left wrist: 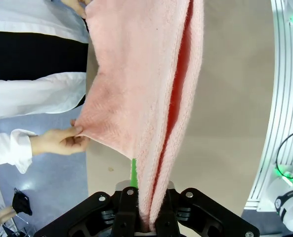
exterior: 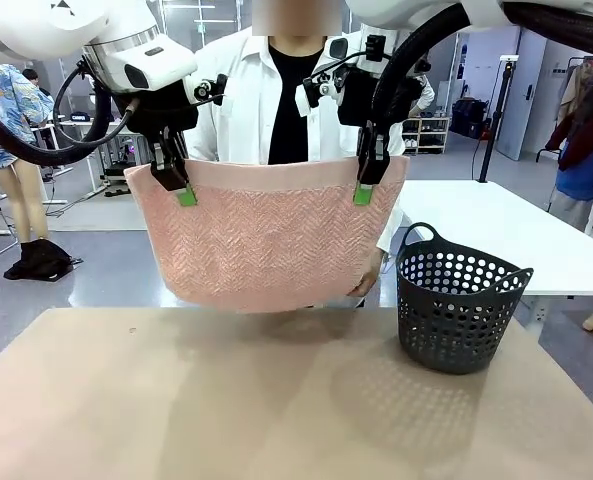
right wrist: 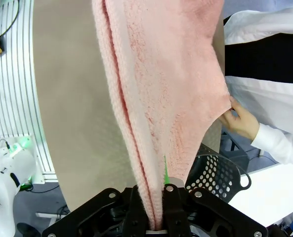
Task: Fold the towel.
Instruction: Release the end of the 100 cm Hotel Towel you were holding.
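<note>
- Front view: towel (exterior: 266, 235), doubled, hangs mid-frame above table (exterior: 176, 400).
- Left gripper (exterior: 185, 193) and right gripper (exterior: 363, 190): jaws closed on its top corners.
- Person's hand (exterior: 371, 278) at lower corner, mostly hidden behind the cloth.

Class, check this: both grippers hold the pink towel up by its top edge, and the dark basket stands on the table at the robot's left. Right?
Not quite. The front view shows the basket at the robot's right. The left gripper and right gripper do hold the towel up.
</note>
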`<action>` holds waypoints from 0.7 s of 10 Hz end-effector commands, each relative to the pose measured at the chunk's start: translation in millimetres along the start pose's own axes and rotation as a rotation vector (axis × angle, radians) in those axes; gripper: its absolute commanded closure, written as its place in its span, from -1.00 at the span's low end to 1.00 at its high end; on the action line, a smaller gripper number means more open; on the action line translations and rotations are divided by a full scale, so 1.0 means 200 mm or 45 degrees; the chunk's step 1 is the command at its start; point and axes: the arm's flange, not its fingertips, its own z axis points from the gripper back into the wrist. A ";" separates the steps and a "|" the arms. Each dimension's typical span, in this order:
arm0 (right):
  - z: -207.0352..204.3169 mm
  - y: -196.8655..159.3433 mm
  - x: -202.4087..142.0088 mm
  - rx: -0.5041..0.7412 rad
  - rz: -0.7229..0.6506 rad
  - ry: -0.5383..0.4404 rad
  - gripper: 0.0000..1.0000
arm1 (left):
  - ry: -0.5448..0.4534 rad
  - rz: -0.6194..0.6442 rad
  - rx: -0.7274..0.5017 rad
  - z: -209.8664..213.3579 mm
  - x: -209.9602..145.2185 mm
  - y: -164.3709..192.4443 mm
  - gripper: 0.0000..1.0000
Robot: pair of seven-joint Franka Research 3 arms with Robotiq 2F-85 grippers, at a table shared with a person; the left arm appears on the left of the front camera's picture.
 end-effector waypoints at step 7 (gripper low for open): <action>0.01 0.01 -0.01 0.000 0.019 0.004 1.00 | 0.005 -0.007 0.012 0.01 0.00 0.01 1.00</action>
